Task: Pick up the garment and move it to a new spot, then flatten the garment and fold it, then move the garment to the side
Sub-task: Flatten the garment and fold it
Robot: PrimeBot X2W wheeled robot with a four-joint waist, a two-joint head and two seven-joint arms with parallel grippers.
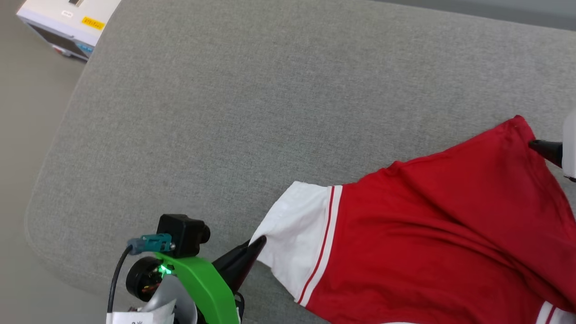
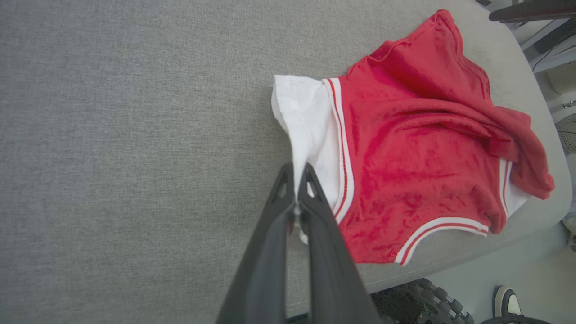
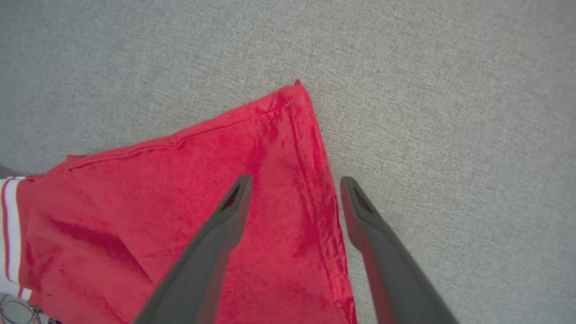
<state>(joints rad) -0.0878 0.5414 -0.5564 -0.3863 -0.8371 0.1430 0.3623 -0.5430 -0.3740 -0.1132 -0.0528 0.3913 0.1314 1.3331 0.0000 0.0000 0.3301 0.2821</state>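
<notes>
Red shirt (image 1: 427, 234) rumpled on grey cushion (image 1: 225, 112), white sleeve edge at left gripper (image 1: 258, 245), fingers together. Right gripper (image 1: 546, 150) finger beside far hem corner. White box (image 1: 67, 22) top-left.

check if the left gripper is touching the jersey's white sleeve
Touching. The left wrist view shows the left gripper shut on the edge of the white sleeve, with cloth pinched between its fingers.

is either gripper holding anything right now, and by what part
The left gripper is shut on the red jersey T-shirt, pinching the edge of its white sleeve. The right gripper is open over a red corner, holding nothing.
</notes>
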